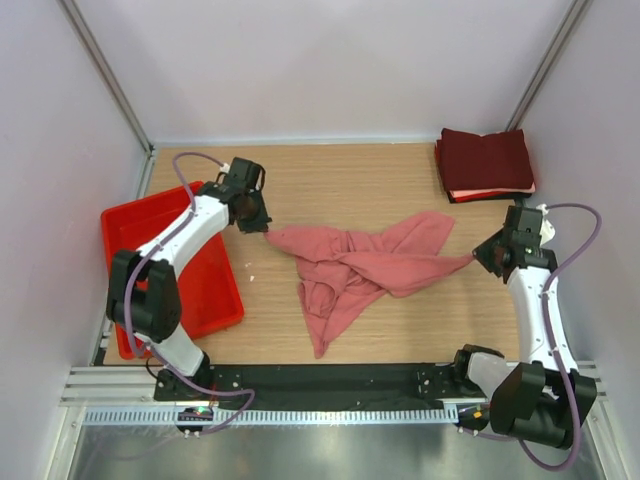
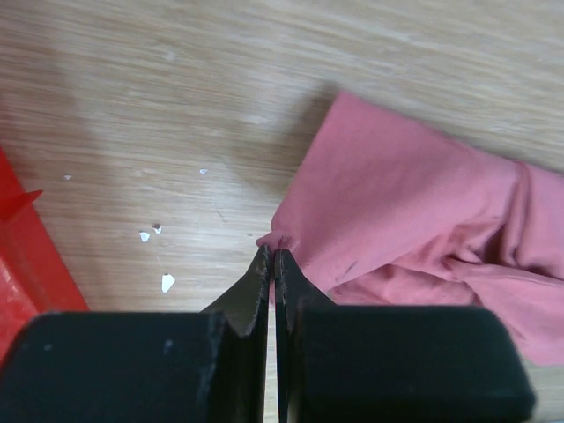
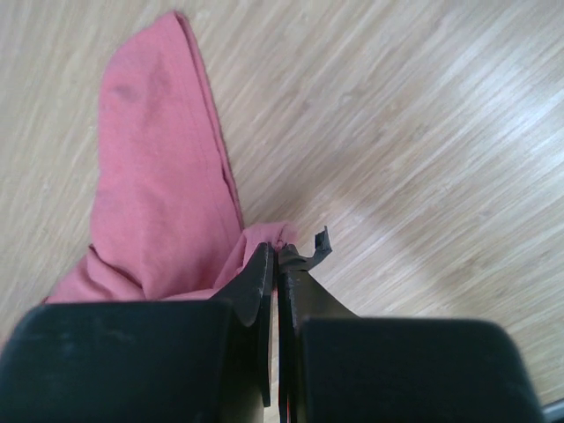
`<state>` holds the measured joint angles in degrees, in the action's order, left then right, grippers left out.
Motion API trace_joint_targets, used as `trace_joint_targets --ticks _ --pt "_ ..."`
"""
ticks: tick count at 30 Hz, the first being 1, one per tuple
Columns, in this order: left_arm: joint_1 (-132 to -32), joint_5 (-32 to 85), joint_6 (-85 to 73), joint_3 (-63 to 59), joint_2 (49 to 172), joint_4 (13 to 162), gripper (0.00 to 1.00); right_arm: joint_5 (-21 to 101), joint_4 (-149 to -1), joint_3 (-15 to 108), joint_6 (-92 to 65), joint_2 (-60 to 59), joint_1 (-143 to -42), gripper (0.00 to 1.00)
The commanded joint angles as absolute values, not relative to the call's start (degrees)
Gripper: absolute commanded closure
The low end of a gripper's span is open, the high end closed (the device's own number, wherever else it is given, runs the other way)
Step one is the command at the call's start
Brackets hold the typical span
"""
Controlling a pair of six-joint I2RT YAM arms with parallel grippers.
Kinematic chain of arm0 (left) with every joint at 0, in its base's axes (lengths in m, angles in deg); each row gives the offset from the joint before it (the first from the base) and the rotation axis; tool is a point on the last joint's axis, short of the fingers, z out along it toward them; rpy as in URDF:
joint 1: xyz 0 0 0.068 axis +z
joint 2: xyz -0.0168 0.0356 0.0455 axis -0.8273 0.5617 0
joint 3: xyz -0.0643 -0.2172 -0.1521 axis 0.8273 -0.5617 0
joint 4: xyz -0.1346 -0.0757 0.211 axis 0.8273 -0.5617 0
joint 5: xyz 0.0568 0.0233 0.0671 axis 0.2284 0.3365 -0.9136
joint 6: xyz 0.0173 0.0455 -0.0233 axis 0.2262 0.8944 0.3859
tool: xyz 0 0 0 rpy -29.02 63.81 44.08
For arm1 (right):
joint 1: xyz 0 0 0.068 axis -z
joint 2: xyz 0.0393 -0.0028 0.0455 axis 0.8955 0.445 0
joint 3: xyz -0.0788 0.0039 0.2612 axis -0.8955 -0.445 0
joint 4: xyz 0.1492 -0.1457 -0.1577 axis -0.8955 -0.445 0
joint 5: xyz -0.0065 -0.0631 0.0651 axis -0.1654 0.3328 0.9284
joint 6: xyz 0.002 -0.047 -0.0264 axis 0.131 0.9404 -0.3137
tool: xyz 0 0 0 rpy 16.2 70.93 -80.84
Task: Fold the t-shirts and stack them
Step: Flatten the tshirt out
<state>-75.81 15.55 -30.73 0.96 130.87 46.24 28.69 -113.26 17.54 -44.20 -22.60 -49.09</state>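
A salmon-pink t-shirt (image 1: 365,265) lies crumpled and twisted across the middle of the wooden table. My left gripper (image 1: 266,229) is shut on its left corner, seen pinched at the fingertips in the left wrist view (image 2: 271,253) with the shirt (image 2: 414,220) spreading to the right. My right gripper (image 1: 474,260) is shut on its right corner; in the right wrist view (image 3: 278,251) the shirt (image 3: 159,176) trails off to the left. A stack of dark maroon folded t-shirts (image 1: 486,162) with a thin pale layer sits at the back right.
A red plastic tray (image 1: 215,285) stands at the left edge, under my left arm; its corner shows in the left wrist view (image 2: 26,264). Small white specks (image 2: 163,282) lie on the wood. Metal frame posts rise at the back corners.
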Motion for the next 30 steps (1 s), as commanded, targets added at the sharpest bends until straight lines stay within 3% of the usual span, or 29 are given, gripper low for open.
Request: trace_joint_targets --ticks 1,5,13,18,23,30 --pt "-75.2 15.5 -32.6 3.7 121.9 45.7 1.00 28.8 -111.8 22.9 -45.7 -25.8 -48.9 0.99" --pt "-73.3 23.7 -37.3 6.8 112.6 49.2 1.00 31.1 -113.3 31.0 -49.2 -26.8 -48.9 0.99" --pt "-73.1 14.5 -39.2 30.0 104.2 35.3 1.00 33.2 -122.9 59.7 -53.5 -26.2 -48.9 0.99" --pt "-73.1 11.9 -40.2 31.0 95.3 31.3 1.00 27.2 -133.7 71.6 -50.3 -30.4 -49.0 0.99" --pt "-73.1 18.0 -44.2 27.5 86.7 31.1 1.00 20.4 -139.5 72.4 -50.4 -39.3 -49.3 0.99" --pt "-73.1 21.2 -43.2 23.6 88.0 32.7 1.00 21.5 -136.7 67.7 -54.2 -42.3 -49.2 0.99"
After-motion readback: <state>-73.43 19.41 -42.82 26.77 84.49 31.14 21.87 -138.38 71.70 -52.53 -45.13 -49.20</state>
